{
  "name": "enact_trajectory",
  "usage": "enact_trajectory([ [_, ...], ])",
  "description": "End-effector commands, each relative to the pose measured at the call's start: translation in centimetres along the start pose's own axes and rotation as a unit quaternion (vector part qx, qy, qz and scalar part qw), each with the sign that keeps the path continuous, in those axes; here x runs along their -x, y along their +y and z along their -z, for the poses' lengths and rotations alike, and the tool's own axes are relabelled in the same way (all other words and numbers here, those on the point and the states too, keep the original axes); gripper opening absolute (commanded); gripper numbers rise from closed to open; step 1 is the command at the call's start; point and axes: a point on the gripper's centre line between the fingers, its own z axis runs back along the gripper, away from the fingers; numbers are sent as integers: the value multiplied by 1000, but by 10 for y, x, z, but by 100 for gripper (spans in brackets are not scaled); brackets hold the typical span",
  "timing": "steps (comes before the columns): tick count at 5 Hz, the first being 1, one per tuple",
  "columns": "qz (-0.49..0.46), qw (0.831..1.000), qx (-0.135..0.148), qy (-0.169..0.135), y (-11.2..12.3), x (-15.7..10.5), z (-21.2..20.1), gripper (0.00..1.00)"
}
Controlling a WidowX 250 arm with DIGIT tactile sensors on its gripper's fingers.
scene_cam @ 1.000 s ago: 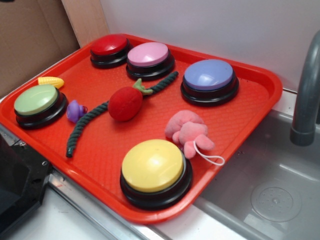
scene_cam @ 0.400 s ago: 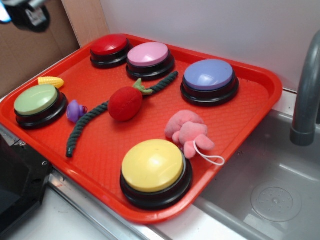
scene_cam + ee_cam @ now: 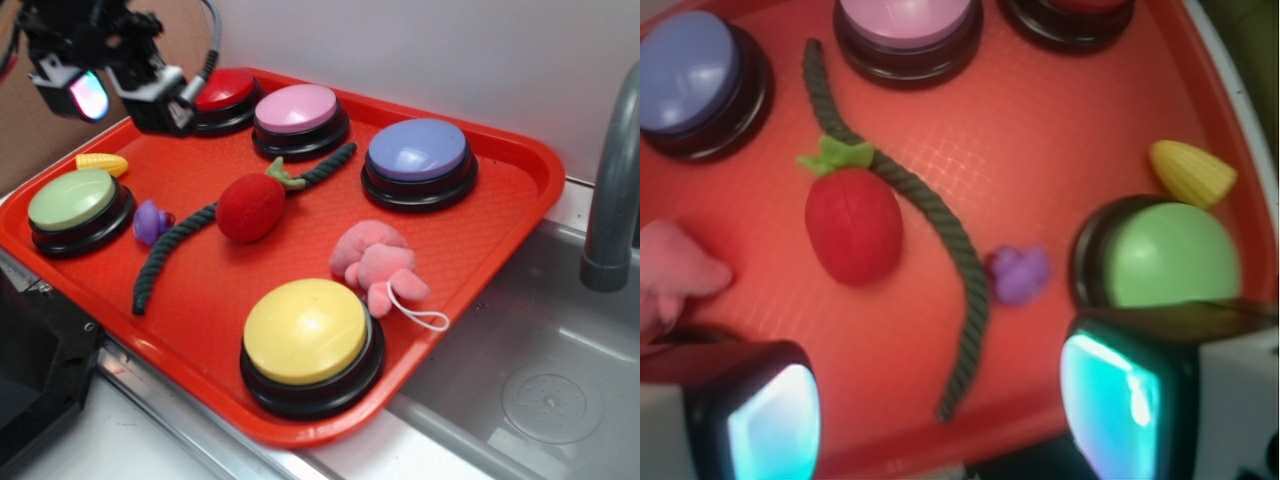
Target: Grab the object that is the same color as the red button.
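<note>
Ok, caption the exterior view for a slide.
Open end effector hovers above the tray's back-left corner, red plush toy ungrasped.

Black angular robot arm head with dark jointed links, black blocky two-fingered gripper with pale grey casing, glowing cyan-and-pink translucent rounded finger pads, one thin grey cable curving off the side

Your pincer hovering open above the red tray's back-left corner, partly covering the red button, red plush strawberry lying mid-tray against the green rope.
</note>
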Motion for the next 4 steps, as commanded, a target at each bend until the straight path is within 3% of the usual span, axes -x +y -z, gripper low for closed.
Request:
enact_trajectory([
  [1,6,1000,5,-10,-30,-14,50,100],
  [2,3,1000,13,-4,-36,-23,75,100],
  [4,-5,1000,11,11,-28,-41,98,100],
])
